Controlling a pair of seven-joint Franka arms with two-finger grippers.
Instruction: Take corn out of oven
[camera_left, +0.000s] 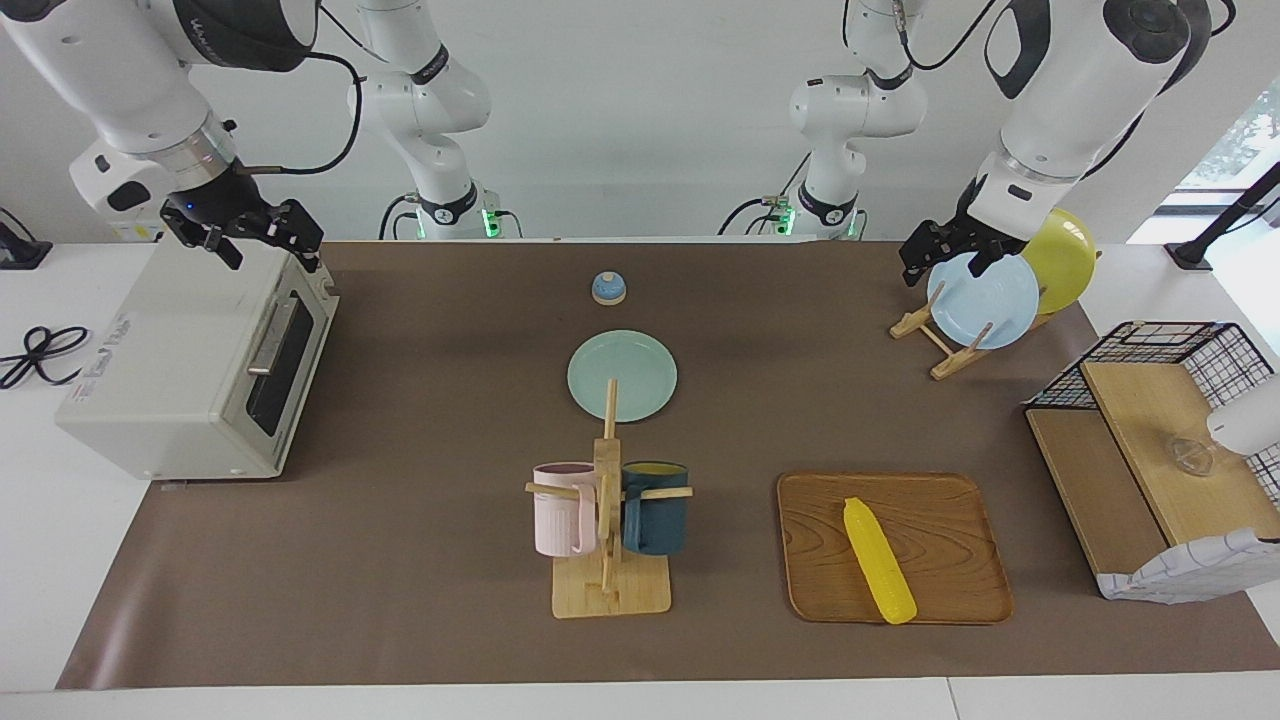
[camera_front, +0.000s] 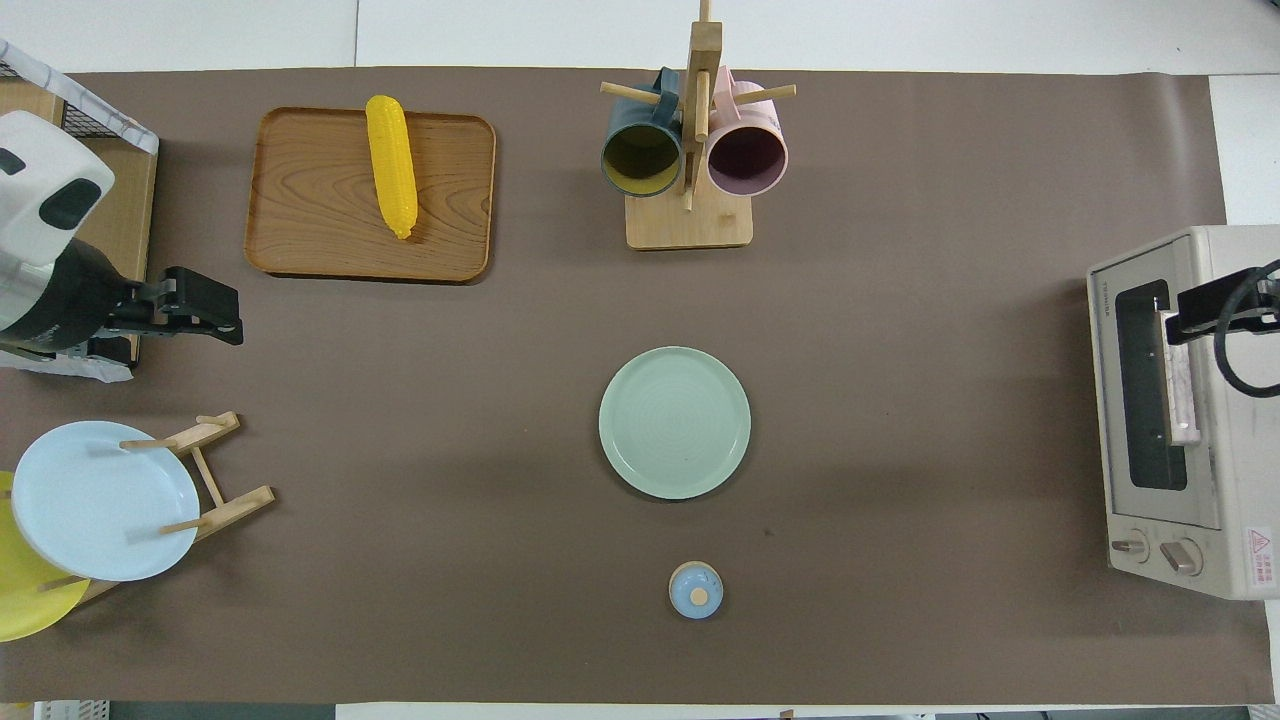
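While both arms hang raised, the left hand (camera_left: 948, 262) sits empty over the plate rack (camera_left: 940, 345) at the left arm's end of the table (camera_left: 420, 560), its fingers spread apart. From above, this same hand (camera_front: 205, 310) seems to lie over bare mat between the rack (camera_front: 215, 470) and the wooden tray (camera_front: 300, 200); the facing view puts it just above the pale blue plate (camera_left: 982, 300), clear of it. A yellow plate (camera_left: 1066, 262) stands in the rack next to the blue one.

The right hand (camera_left: 262, 238) hovers over the top front edge of the oven (camera_left: 180, 370), fingers also spread and holding nothing. Only a dark tip of it (camera_front: 1212, 308) enters the overhead view, above the oven (camera_front: 1200, 400) door, which is shut. That view shows the two knobs (camera_front: 1155, 550); the facing view shows the oven's side and top.

The corn (camera_left: 878, 560) lies out of the oven, on the tray (camera_left: 940, 520), well apart from both hands. Overhead, the cob (camera_front: 391, 165) rests slantwise, its blunt end at the tray's edge farthest from the robots.

Mid-table stand a mug tree (camera_left: 608, 540) with a pink mug (camera_left: 562, 510) and a dark blue mug (camera_left: 655, 508), a green plate (camera_left: 622, 375) and a small blue bell (camera_left: 608, 288).
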